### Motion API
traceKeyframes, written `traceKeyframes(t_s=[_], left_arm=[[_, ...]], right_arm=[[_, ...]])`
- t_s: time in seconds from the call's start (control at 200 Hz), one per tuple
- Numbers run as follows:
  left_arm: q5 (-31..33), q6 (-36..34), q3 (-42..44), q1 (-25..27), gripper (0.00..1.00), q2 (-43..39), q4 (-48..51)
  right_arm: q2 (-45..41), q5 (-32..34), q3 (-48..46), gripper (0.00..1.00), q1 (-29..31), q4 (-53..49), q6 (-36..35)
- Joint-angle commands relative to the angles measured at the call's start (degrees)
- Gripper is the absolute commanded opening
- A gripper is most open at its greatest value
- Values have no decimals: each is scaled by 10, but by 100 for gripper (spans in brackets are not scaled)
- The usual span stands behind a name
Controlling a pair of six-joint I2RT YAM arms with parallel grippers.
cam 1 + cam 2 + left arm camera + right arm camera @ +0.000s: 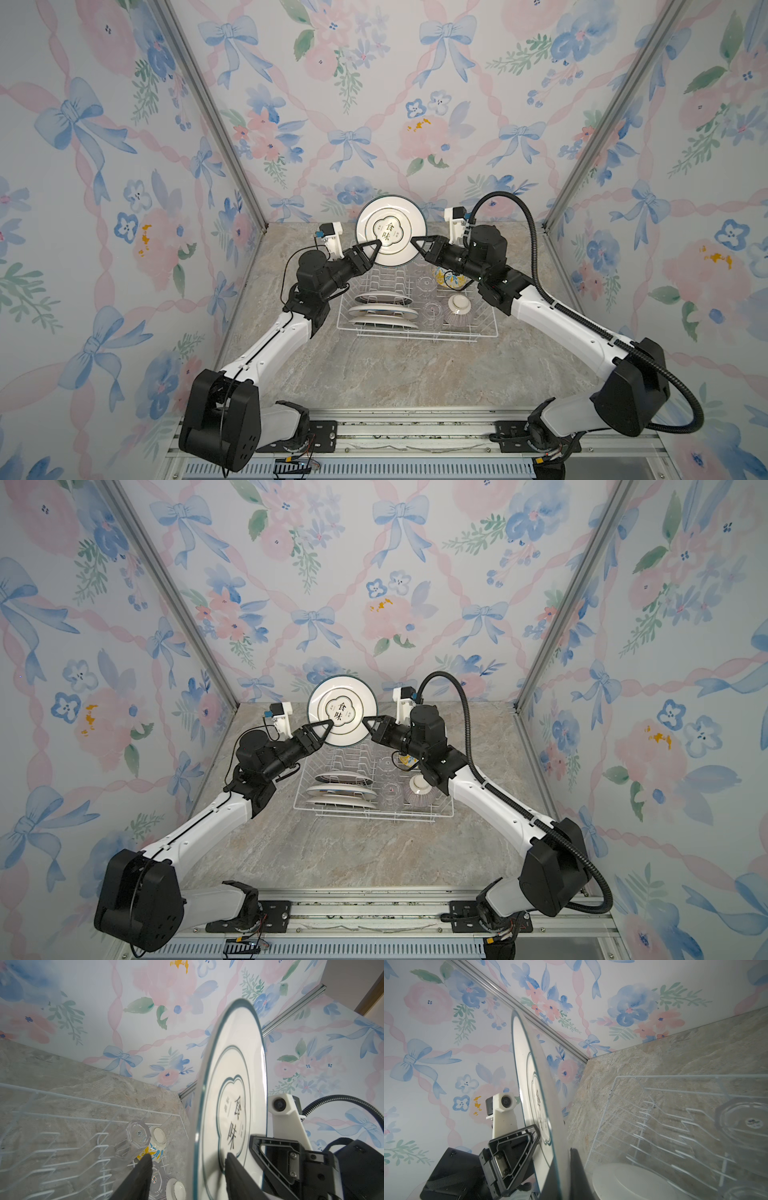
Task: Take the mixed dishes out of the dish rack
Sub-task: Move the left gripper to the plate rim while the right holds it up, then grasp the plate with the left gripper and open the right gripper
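A white plate with a dark teal rim and black characters (390,230) (343,712) stands upright in the air above the back of the dish rack (415,330) (365,808). My right gripper (413,242) (365,722) (562,1153) is shut on the plate's right edge (533,1088). On the opposite side, my left gripper (376,245) (330,726) (188,1155) straddles the left edge (234,1088). Its jaws are still apart, one finger near the face and one well clear of the back. In the rack stand three plates (380,309), glass cups (432,313), a purplish striped bowl (457,309) and a yellow-blue bowl (446,277).
The rack sits on a marble tabletop (415,374) between both arms. Floral walls with metal corner posts (216,116) close in the back and sides. The right arm's black cable hose (528,232) arcs above the rack's right side.
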State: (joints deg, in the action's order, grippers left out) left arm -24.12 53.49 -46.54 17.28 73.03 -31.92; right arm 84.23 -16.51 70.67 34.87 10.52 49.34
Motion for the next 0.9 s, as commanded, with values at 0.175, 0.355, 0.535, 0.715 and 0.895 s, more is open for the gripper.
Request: traceKeyframes(t_s=[0.175, 0.355, 0.535, 0.715, 0.895], left_arm=[[-24, 25, -21, 3, 37, 15, -40], [-22, 26, -20, 3, 26, 20, -40], [-19, 33, -18, 3, 6, 23, -40], [-13, 28, -17, 3, 0, 23, -40], [-7, 24, -15, 2, 0, 26, -39]], right_arm=[[10, -21, -8, 0, -3, 50, 21], [17, -27, -8, 0, -2, 50, 23], [22, -33, -7, 4, -3, 53, 29], [21, -34, -8, 30, -5, 51, 24], [18, -32, -13, 56, -9, 52, 22]])
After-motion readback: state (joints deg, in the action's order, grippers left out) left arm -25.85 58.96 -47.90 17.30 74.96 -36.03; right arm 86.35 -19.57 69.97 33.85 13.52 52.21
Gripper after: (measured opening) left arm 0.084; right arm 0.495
